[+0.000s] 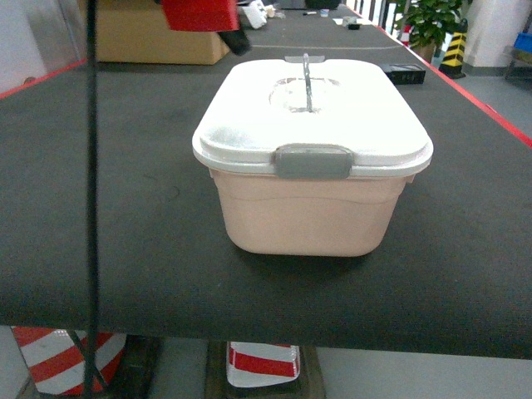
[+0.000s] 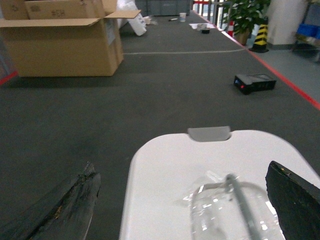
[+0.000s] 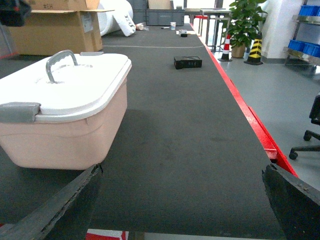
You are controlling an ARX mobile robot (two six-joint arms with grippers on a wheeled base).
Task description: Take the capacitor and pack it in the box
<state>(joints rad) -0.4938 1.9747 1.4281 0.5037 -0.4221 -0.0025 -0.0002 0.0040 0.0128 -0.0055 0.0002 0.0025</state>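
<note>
Black mat [image 1: 125, 208]: it ran dark and smooth under both of your claws, edged in red to the right of the right one.
Cardboard carton [image 2: 60, 42]: it stood open, far ahead and left of your left claw.
Box [image 1: 309, 187]: the peach-pink tub sat shut directly beneath your left claw and ahead-left of your right claw, well apart from it. I judged it light, stiff and smooth-walled, likely to slide on the mat if you pushed it sideways.
Lid [image 2: 200, 170]: white, clipped down by a grey clip [image 1: 312, 160]; release that first.
Handle [image 3: 61, 62]: thin grey arch, your surest hold.
Left claw [image 2: 185, 200]: jaws stood apart, above the lid.
Right claw [image 3: 182, 200]: jaws stood apart over bare mat.
Capacitor: you had none in sight.
</note>
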